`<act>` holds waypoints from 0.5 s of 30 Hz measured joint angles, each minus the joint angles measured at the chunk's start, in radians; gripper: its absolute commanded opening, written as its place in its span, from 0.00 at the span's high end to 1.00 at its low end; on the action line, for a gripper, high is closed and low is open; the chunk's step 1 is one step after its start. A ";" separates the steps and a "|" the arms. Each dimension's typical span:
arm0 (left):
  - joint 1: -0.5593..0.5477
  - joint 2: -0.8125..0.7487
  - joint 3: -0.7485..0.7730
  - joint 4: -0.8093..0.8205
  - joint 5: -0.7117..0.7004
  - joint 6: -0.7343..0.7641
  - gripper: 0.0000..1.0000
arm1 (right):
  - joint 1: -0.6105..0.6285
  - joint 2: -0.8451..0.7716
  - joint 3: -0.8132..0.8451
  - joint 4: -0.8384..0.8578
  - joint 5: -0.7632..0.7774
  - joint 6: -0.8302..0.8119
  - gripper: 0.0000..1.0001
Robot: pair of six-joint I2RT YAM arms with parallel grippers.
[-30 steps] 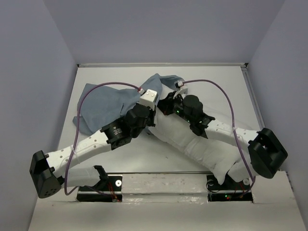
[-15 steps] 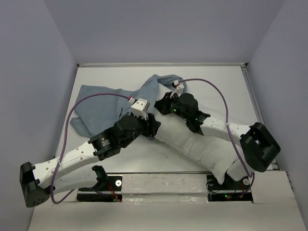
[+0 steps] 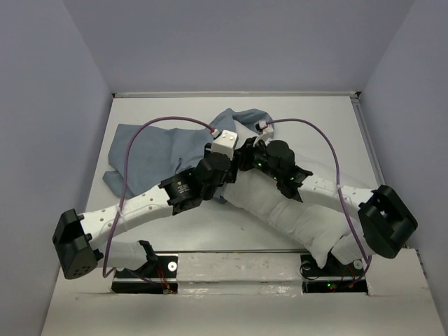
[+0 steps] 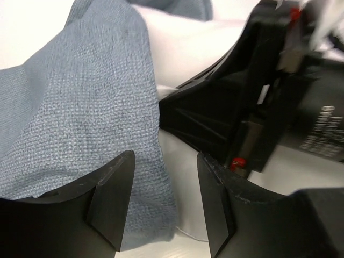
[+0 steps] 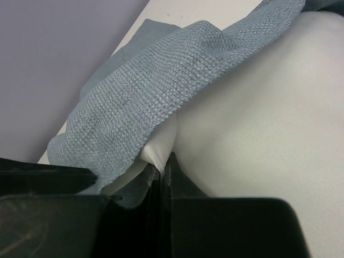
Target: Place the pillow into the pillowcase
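Most of pillow (image 3: 294,217) outside pillowcase (image 3: 154,150), right jaws clamping pillow, left jaws apart

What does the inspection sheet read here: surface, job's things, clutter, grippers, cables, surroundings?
Surface: white table, nothing spilled.
Job's things: pillowcase crumpled left of centre; pillow lies diagonally toward the right base, far end under the pillowcase's edge.
Clutter: nothing seen.
Grippers: left gripper open over the pillowcase edge; right gripper shut on the pillow, beside the pillowcase.
Cables: purple cables loop above both arms, free.
Surroundings: plain lavender walls on three sides.
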 measured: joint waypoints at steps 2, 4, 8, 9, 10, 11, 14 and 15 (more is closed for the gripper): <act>0.000 0.048 0.002 -0.011 -0.034 0.025 0.45 | 0.000 -0.008 -0.006 0.000 0.000 0.000 1.00; 0.000 0.079 0.002 -0.021 -0.060 0.045 0.64 | 0.000 -0.012 -0.010 -0.001 -0.002 0.000 1.00; 0.000 0.109 0.008 -0.029 -0.135 0.076 1.00 | 0.000 -0.016 -0.018 0.002 -0.011 0.000 1.00; 0.000 0.110 0.009 -0.027 -0.146 0.075 1.00 | 0.000 -0.018 -0.019 0.002 -0.012 0.000 1.00; 0.000 0.109 0.010 -0.026 -0.156 0.077 1.00 | 0.000 -0.021 -0.024 0.005 -0.016 0.000 1.00; 0.000 0.105 0.010 -0.017 -0.147 0.079 1.00 | 0.000 -0.025 -0.029 0.009 -0.023 0.001 1.00; 0.001 0.064 0.010 0.045 -0.048 0.064 1.00 | 0.000 -0.031 -0.053 0.046 -0.055 0.011 1.00; 0.002 0.050 0.010 0.061 -0.011 0.054 1.00 | 0.000 -0.031 -0.059 0.058 -0.066 0.016 1.00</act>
